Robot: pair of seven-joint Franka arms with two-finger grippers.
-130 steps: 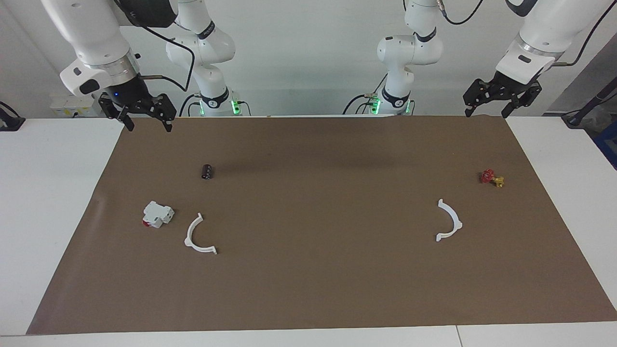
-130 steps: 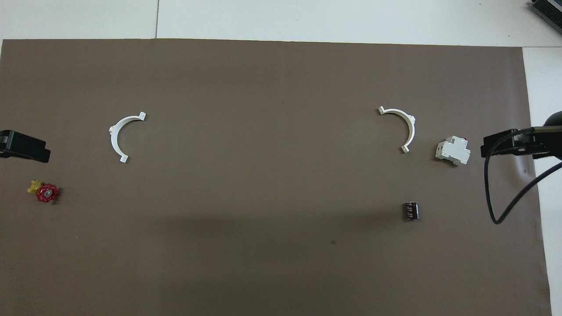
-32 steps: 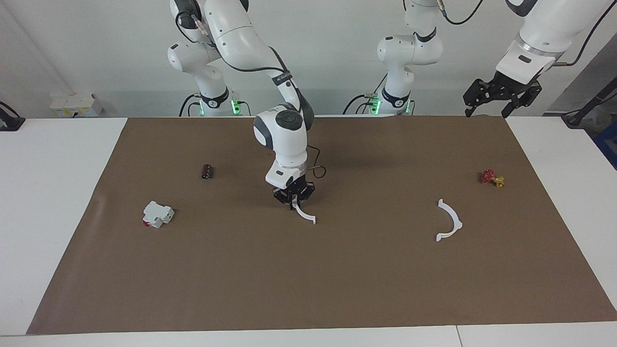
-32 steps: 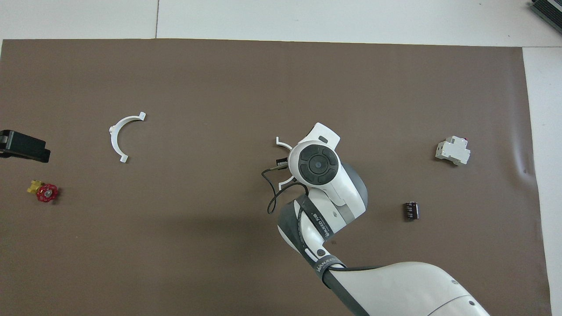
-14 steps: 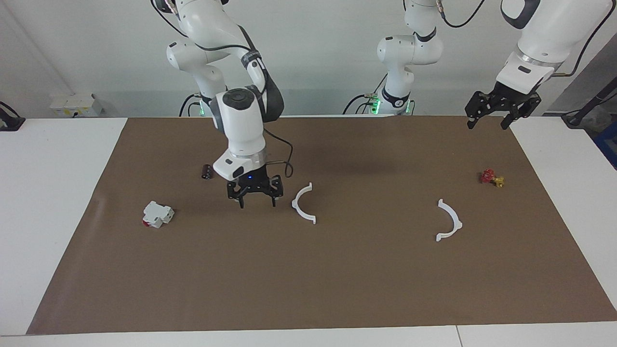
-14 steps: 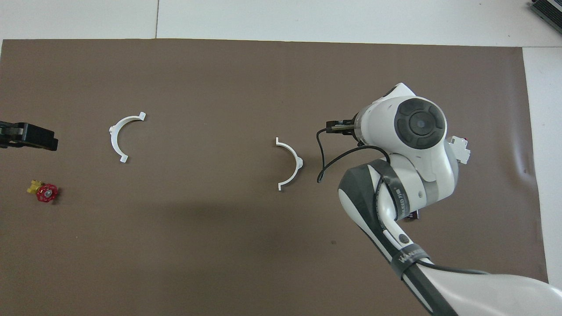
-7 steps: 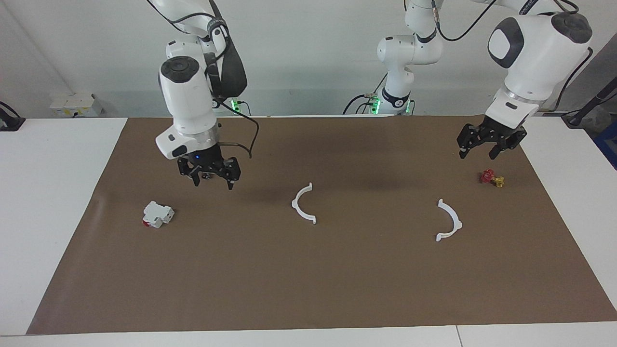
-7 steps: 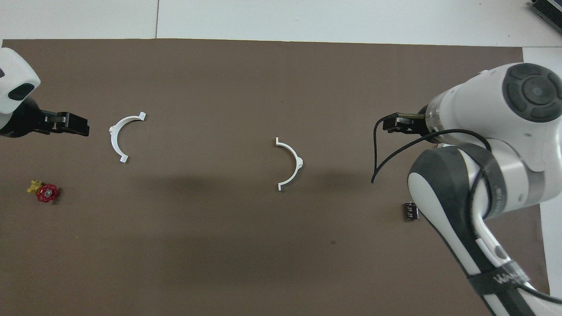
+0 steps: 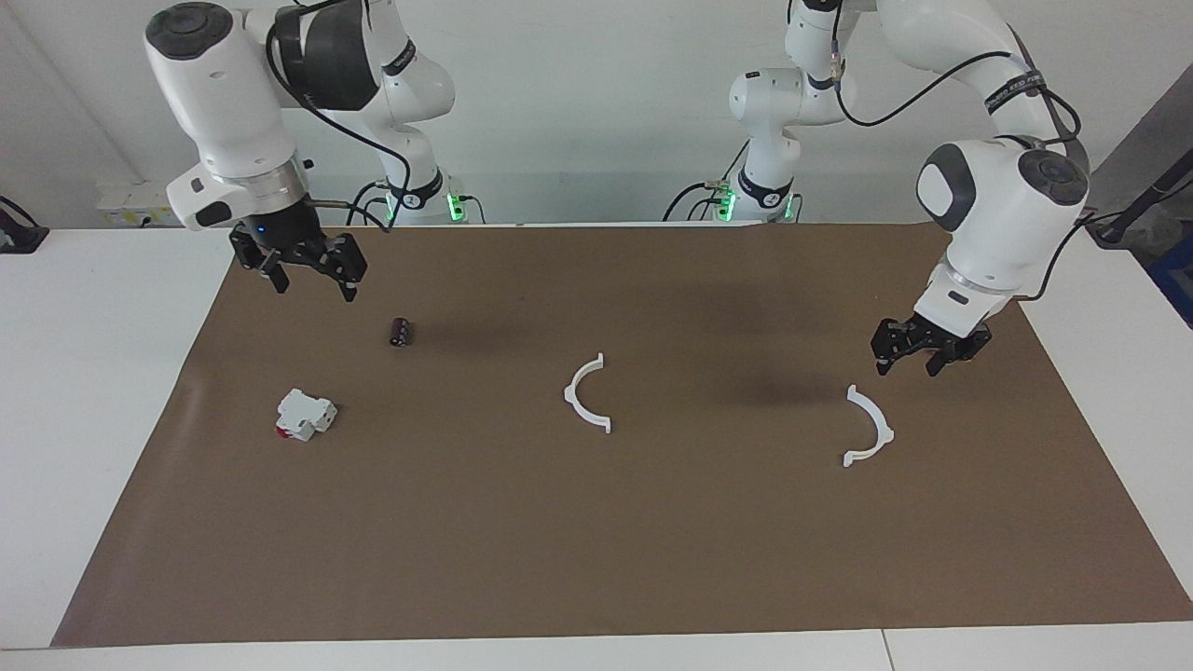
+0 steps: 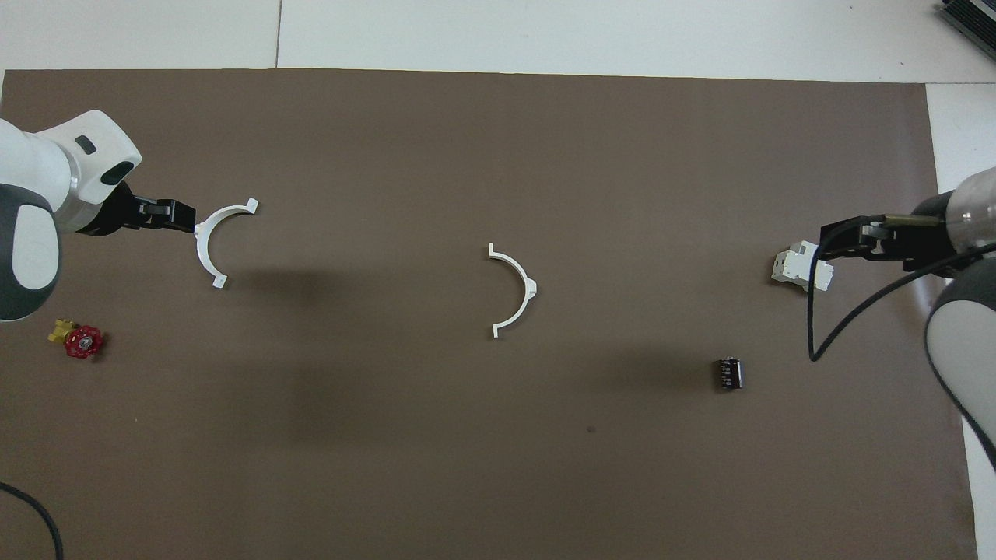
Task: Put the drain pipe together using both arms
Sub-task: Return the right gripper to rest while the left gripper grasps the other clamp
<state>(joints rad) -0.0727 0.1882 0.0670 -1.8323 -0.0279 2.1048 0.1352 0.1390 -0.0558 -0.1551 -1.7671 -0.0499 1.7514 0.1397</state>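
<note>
We see one half-ring (image 9: 587,395) now released at the mat's (image 9: 596,559) centre, the empty open right gripper (image 9: 298,270) withdrawn toward its corner, and the left gripper (image 9: 918,349), fingers apart, newly lowered above the other half-ring (image 9: 869,427), still unjoined.

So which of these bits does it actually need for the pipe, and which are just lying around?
Needed:
- white half-ring at mat centre
- white half-ring under the left gripper

Lying about:
- white block with red spot
- small black cylinder
- red and yellow valve
</note>
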